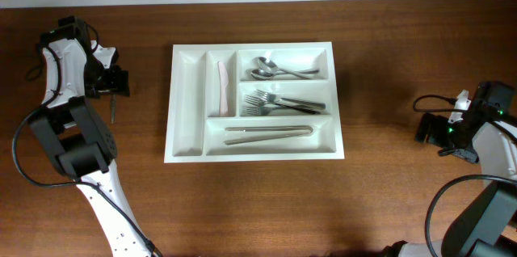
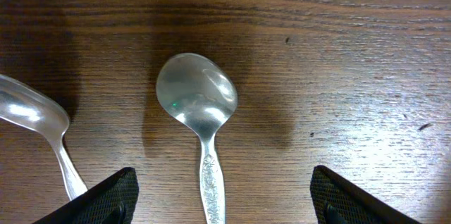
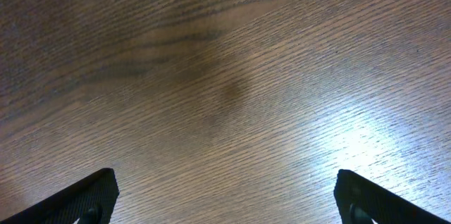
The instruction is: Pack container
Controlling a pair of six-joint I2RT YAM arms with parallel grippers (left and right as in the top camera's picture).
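— Overhead first: where is the tray [image 1: 187,103]?
— It sits in the middle of the table [image 1: 380,208], well apart from both my arms. Spoons [image 1: 279,69] lie in its top long slot, forks [image 1: 279,103] in the next, long utensils [image 1: 266,133] in the bottom one, and a pale pink piece [image 1: 220,87] in an upright slot.
— And your left pincer [image 2: 222,189]?
— It is spread wide and has hold of nothing. It hangs over the wood left of the tray. A loose spoon [image 2: 197,104] lies between my fingers [image 2: 99,196], its bowl pointing away from me. A second spoon [image 2: 35,115] lies just left of it.
— Your right pincer [image 3: 225,196]?
— That one is wide open too and empty, over bare wood at the right side.
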